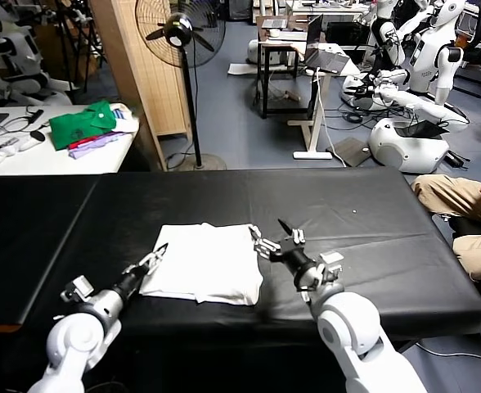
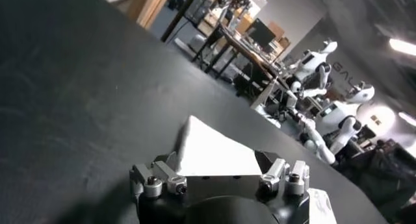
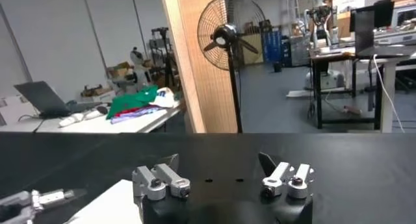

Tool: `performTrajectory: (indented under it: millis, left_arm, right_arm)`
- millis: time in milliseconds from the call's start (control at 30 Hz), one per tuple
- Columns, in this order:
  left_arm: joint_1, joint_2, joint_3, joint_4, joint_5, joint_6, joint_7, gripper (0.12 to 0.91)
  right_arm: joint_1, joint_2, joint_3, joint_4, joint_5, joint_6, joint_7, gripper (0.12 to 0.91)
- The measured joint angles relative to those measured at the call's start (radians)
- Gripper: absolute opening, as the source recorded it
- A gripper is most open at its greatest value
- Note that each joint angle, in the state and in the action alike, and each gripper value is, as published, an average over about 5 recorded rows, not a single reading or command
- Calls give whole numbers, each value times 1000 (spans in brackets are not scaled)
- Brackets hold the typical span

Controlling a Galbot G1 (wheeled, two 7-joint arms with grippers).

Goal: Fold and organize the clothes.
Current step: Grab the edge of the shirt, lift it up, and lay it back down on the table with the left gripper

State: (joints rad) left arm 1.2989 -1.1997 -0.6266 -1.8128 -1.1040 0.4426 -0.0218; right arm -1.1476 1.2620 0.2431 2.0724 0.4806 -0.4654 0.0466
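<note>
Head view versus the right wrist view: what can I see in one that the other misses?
Only the head view shows the whole folded white T-shirt on the black table, with the open left gripper at one edge and the open right gripper at the other, plus a seated person's legs. Only the right wrist view shows a laptop on the side table. Both show the standing fan, the green shirt, and part of the T-shirt.

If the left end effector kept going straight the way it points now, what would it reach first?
Probably the folded white cotton T-shirt: the open left end effector sits at its near-left edge, pointing toward it. Whether they touch is unclear.
</note>
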Motion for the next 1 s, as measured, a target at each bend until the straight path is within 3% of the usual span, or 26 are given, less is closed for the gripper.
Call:
performTrajectory:
  millis: [200,300,500,600,700,833,1000]
  left_arm:
    - [-4,-1,18,13,-23,2,7,794]
    - [-12,-6,29,18,-29,5,8,740]
    - [-23,-17,41,27,-24,-1,-2,432]
    - [-19,-18,40,18,13,-14,-14,264]
    - [-8,-22,36,-3,113,-41,-29,157]
    - [25,-2,21,-48,360,-80,-44,144]
    - [86,74,-23,-94,654,-112,-51,139]
  right_arm:
    - [-17,8,9,10,-1,0,0,798]
    - [-27,13,9,13,-13,2,-2,798]
    - [-54,17,19,29,-33,6,-4,798]
    - [-71,14,31,38,-58,-9,18,798]
    - [-87,11,48,46,-108,-42,54,798]
    - [-114,2,77,61,-169,-56,51,798]
    - [-138,-1,96,74,-190,-57,44,798]
